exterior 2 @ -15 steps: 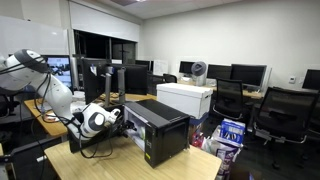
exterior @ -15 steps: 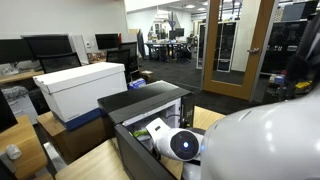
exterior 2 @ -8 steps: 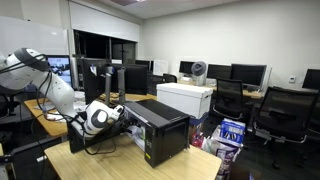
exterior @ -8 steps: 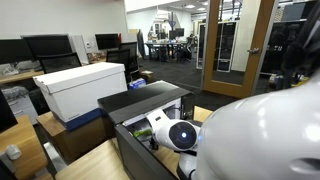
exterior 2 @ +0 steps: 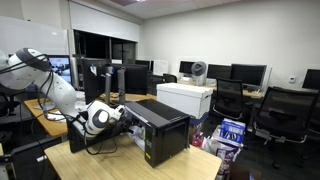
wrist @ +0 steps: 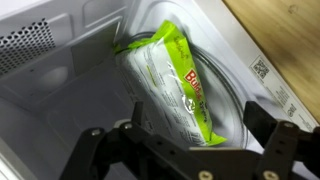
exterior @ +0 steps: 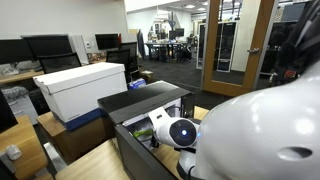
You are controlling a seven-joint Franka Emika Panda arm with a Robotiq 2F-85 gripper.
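Lying inside microwave point(wrist: 55, 110): green snack bag point(wrist: 175, 85); claw point(wrist: 180, 135) spread wide

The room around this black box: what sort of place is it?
Probably an open-plan office, perhaps a lab: rows of computer monitors, black office chairs, and a wooden door with a glass pane.

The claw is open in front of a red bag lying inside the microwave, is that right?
Not quite. The bag is green, not red, as the wrist view shows. The rest holds: the claw is open in front of it, and the bag lies inside the microwave.
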